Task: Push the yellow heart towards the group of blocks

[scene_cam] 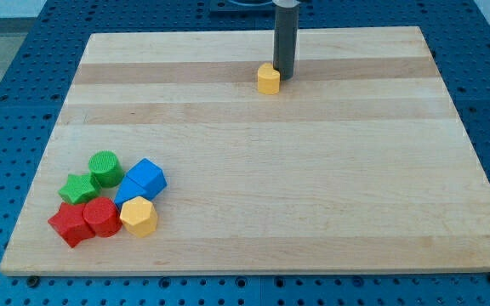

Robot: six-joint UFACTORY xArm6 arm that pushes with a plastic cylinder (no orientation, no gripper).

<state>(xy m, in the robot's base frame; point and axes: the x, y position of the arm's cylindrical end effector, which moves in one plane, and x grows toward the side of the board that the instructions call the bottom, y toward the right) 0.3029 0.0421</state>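
The yellow heart [268, 79] sits alone near the top middle of the wooden board [330, 170]. My tip [285, 76] stands just to its right and slightly behind, touching or nearly touching it. The group of blocks lies at the board's lower left: a green cylinder [105, 167], a green star [78, 188], a blue cube-like block [148, 178], a second blue block [128, 193] partly hidden, a red star [69, 223], a red cylinder and a yellow hexagonal block [139, 216].
The board lies on a blue perforated table [7, 102]. The board's top edge runs just behind the rod.
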